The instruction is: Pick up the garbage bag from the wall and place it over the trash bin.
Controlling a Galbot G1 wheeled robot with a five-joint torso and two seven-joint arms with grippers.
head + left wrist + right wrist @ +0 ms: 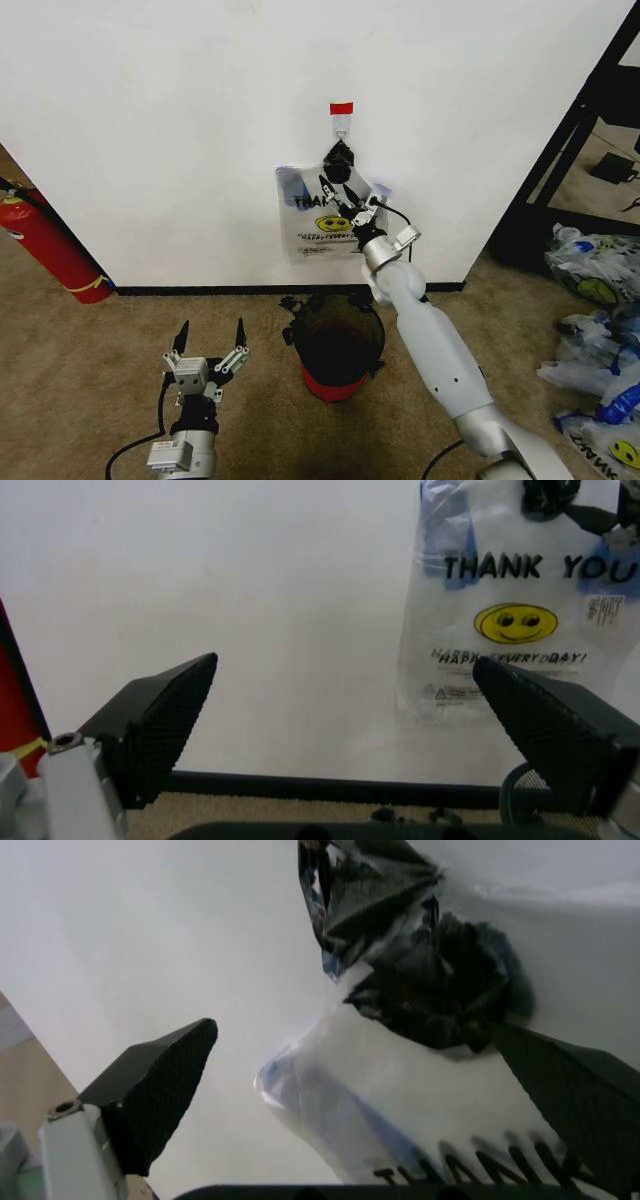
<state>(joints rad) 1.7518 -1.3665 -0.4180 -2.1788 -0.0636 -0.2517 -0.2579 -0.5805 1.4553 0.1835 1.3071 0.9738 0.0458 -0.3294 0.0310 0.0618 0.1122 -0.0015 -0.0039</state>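
Observation:
The garbage bag [318, 222], see-through white with "THANK YOU" and a yellow smiley, hangs flat on the wall [150, 120] from a small hook [342, 126] under a red tape strip [341, 107]. Its dark bunched top [430, 975] lies just ahead of my right gripper [360, 1080], which is open, one finger on each side. In the head view the right gripper [347, 195] is raised against the bag's upper part. The trash bin [335, 345], red with a black liner, stands on the carpet below. My left gripper [212, 345] hovers open low to the bin's left, facing the bag [510, 622].
A red fire extinguisher [50, 245] leans at the wall's left end. A heap of like-printed bags [600, 330] lies on the carpet at the right, beside a black shelf frame [575, 140]. A black baseboard [200, 291] runs along the wall's foot.

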